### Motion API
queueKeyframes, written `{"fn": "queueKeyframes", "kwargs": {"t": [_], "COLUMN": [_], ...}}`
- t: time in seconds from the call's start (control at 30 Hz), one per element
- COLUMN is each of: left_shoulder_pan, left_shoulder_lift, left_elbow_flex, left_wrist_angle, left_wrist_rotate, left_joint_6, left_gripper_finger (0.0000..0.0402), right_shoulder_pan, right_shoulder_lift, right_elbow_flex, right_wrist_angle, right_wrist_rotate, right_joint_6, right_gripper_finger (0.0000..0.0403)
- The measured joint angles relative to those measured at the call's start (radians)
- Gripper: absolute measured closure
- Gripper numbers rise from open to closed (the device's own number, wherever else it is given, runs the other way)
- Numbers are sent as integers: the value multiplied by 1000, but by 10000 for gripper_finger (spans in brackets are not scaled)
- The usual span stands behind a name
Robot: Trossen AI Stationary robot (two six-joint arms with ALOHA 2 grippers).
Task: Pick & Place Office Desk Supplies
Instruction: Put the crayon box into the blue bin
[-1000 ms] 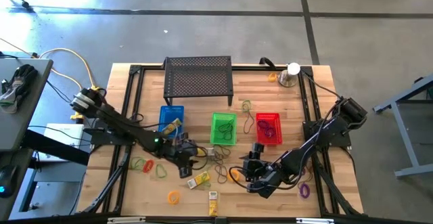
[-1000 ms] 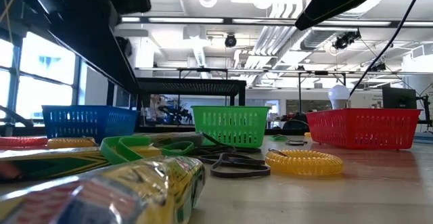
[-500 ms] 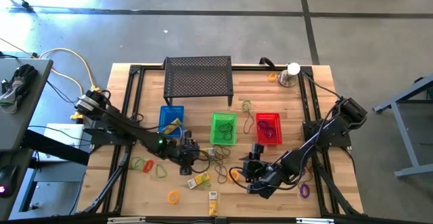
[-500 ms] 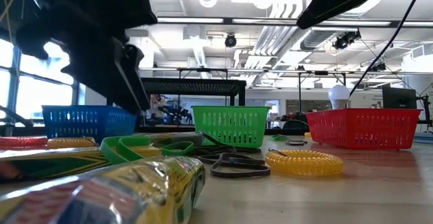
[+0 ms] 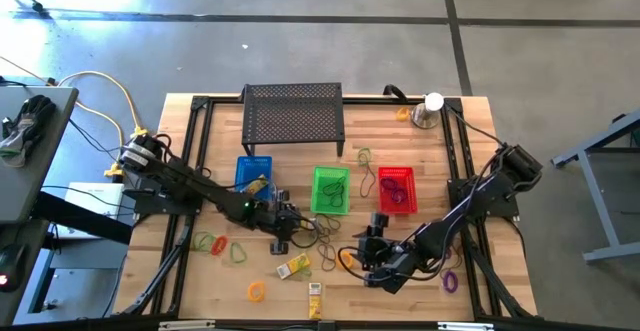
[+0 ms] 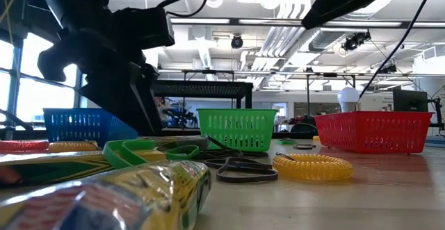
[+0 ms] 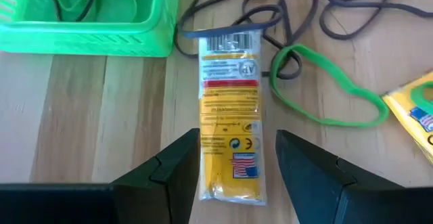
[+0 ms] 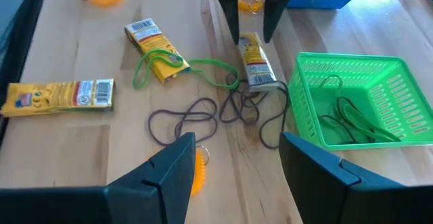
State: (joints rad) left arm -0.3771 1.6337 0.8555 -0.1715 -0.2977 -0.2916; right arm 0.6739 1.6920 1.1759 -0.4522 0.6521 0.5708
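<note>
Yellow packet flat on the table between the spread, ungripping fingers of the left pincer, beside the green basket.

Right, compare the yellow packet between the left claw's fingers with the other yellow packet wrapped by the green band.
The yellow packet under the left claw lies beside the green basket; the banded packet lies farther from it. A green band loops over the banded packet; the first has dark loops at its barcode end. The left claw's open fingers straddle the first; nothing straddles the banded one. Both lie flat and carry barcodes.
</note>
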Motion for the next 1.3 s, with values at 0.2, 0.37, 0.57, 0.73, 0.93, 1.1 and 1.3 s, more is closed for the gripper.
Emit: {"fn": "queueKeyframes", "kwargs": {"t": [0.2, 0.37, 0.57, 0.73, 0.93, 1.1, 1.3], "left_shoulder_pan": [8, 11, 11, 10, 21, 23, 22], "left_shoulder_lift": [0, 4, 48, 79, 84, 84, 81], "left_elbow_flex": [-2, -2, -2, -1, -1, -1, -1], "left_wrist_angle": [-2, 2, 25, 38, 51, 55, 58], "left_wrist_rotate": [-7, -8, 7, 5, 12, 37, 53], "left_joint_6": [4, 4, 10, 53, 40, 39, -10], "left_gripper_finger": [218, 218, 218, 218, 219, 245, 295], "right_shoulder_pan": [-6, -13, -15, -15, -15, -15, -15], "right_shoulder_lift": [22, 35, 34, 34, 34, 34, 34], "right_elbow_flex": [-1, 0, -1, 0, 0, 0, 0], "right_wrist_angle": [11, 22, 26, 47, 49, 49, 49], "right_wrist_rotate": [-23, -43, -53, -55, -55, -54, -53], "right_joint_6": [-23, -30, -31, -52, -52, -52, -52], "right_gripper_finger": [200, 200, 200, 200, 200, 200, 200]}}
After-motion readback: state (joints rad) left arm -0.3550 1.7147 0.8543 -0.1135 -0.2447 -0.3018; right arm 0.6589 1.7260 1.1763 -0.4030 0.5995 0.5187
